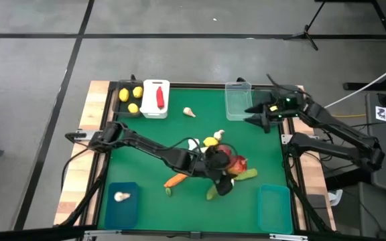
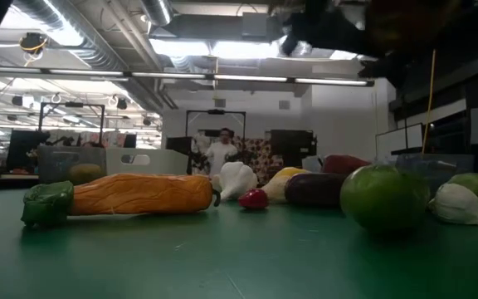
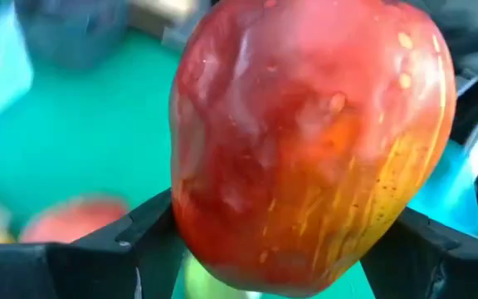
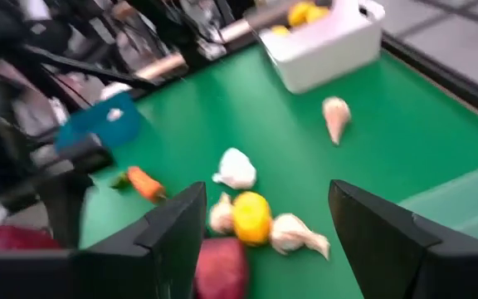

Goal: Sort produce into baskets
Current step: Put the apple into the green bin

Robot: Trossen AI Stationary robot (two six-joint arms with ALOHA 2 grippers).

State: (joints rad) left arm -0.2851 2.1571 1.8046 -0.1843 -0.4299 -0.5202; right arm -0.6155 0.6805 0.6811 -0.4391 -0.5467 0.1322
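A round red apple w/ yellow streaks (image 3: 305, 141) is held between the dark fingers of the left gripper (image 1: 225, 159), jaws part-open and clamped on its sides, above the produce pile at centre-right of the green table mat (image 1: 179, 134). No long axis to speak of, being round; it is already in hand, so the coming move is judged to turn on which basket lies which way. The empty teal-blue plastic bin (image 1: 274, 207) sits near and right of the gripper, closest; the other teal-blue bin (image 1: 122, 203), w/ a white garlic bulb (image 1: 119, 197) in it, is near-left. The white bin (image 1: 155, 99) and clear bin (image 1: 238, 100) lie far. The right gripper (image 4: 268, 241) hangs by the clear bin at far right, jaws open, nothing held. The left arm is thus the one placed for the drop.
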